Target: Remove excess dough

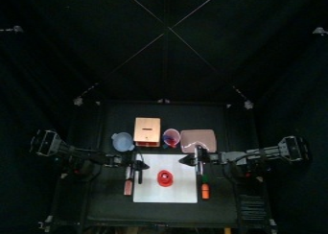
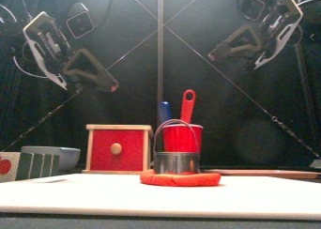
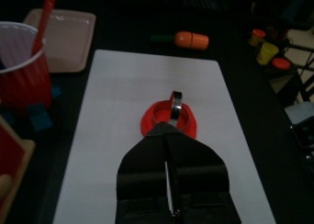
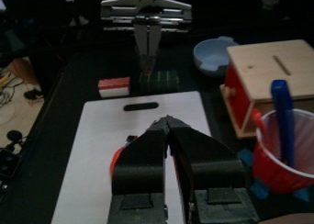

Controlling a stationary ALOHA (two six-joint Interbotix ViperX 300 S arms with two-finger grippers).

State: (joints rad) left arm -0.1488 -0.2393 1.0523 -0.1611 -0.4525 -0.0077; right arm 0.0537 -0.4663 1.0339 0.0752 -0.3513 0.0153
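Observation:
The red dough (image 2: 179,179) lies flat on the white board (image 2: 75,197) with a metal ring cutter (image 2: 179,162) standing on it. From above, the dough (image 1: 167,177) sits mid-board. My left gripper (image 3: 172,139) is shut and empty, hanging above the back left part of the board, to the left of the dough (image 3: 157,119) and the cutter (image 3: 178,104). My right gripper (image 4: 166,127) is also shut with nothing in it, raised over the board (image 4: 123,127); its jaws hide most of the dough (image 4: 120,160). In the front view both arms hang high above the table.
A red cup (image 2: 182,139) holding a red and a blue tool stands behind the dough. A wooden box with a red face (image 2: 119,148) is left of it. A blue bowl (image 4: 218,51) and a pale tray (image 1: 197,138) sit behind the board. A toy carrot lies by its right side and toy blocks by its left.

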